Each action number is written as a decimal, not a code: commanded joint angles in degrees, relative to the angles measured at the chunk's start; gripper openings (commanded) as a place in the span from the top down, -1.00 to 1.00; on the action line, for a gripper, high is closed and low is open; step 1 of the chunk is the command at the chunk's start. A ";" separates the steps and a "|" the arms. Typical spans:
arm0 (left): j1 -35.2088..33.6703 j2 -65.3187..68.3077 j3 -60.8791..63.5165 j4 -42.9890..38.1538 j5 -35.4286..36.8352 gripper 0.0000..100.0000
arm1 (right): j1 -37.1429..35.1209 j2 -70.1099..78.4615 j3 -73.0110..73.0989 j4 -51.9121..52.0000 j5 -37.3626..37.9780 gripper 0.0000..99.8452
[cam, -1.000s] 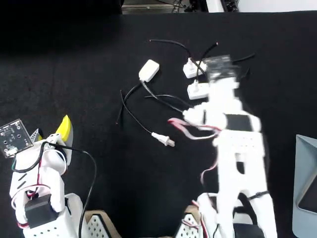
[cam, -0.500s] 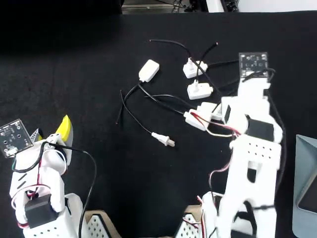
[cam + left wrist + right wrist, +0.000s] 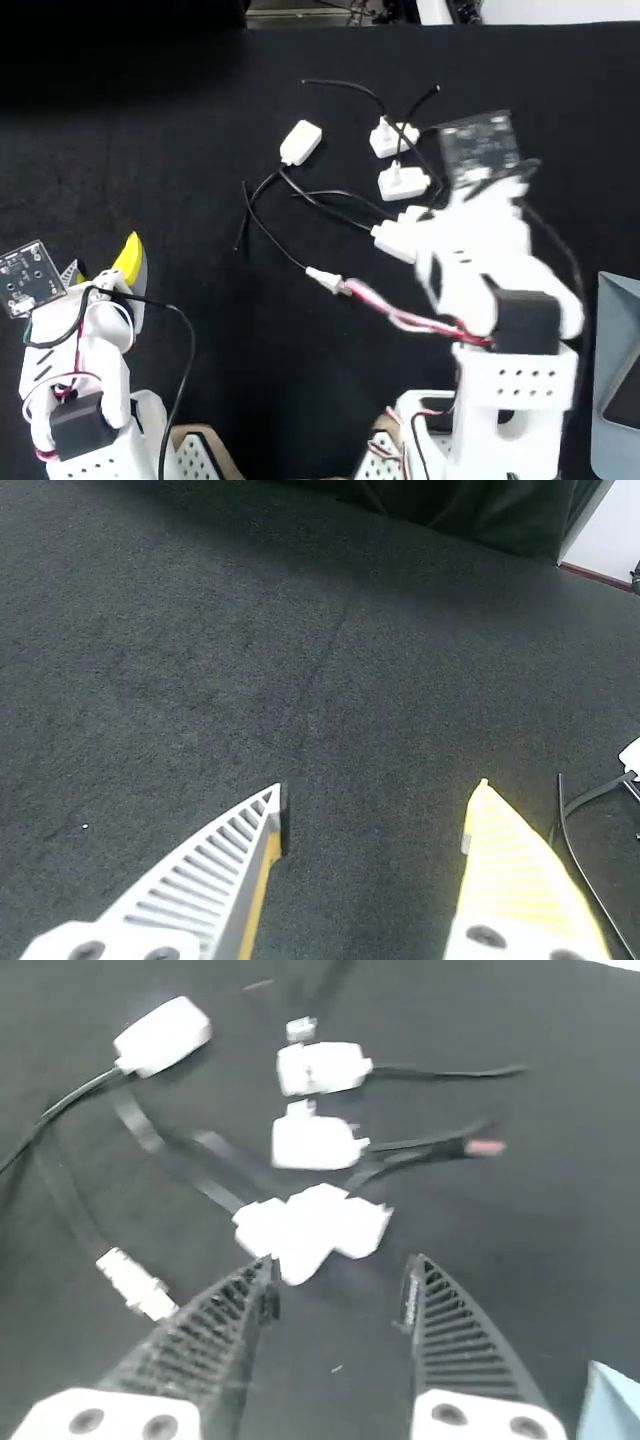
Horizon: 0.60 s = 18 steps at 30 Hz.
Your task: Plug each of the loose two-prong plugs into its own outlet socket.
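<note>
From above, we see a black cloth (image 3: 150, 150) covering the table, a strip of room clutter (image 3: 350, 10) past its far edge and a grey-blue object (image 3: 615, 370) at the right rim. The left arm (image 3: 85, 390) sits at the near left corner, its yellow finger (image 3: 130, 262) over bare cloth. The right arm (image 3: 500, 300) stretches over the middle right and covers part of the black cords (image 3: 265, 230). The loose plug (image 3: 328, 282) lies near the middle, apart from the two white blocks (image 3: 403, 182) farther back. A white adapter (image 3: 300, 142) lies farther left, and a white clump (image 3: 398, 238) lies at the arm's edge (what it is made of we cannot tell).

At the left wrist, the left gripper (image 3: 380, 800) hangs with jaws wide over the cloth, with a cord at the edge.

At the right wrist, the right gripper (image 3: 340, 1285) has its jaws partly open, holding nothing. The white clump (image 3: 310, 1225) lies just beyond its tips, with the white blocks (image 3: 312, 1142) behind it. The loose plug (image 3: 135, 1282) lies beside one finger, outside the jaws. The white adapter (image 3: 160, 1035) lies farthest off.
</note>
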 commanded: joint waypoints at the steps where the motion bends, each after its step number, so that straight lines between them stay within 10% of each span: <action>1: -0.04 -0.26 -1.54 -0.26 0.09 0.42 | -10.73 -0.66 -1.45 4.84 -0.62 0.62; 8: -0.04 -0.26 -1.54 -0.26 0.09 0.42 | -26.90 1.54 15.96 -2.90 -0.44 0.62; 18: -0.04 -0.26 -1.54 -0.26 0.09 0.42 | -31.12 24.13 13.76 -11.87 0.26 0.61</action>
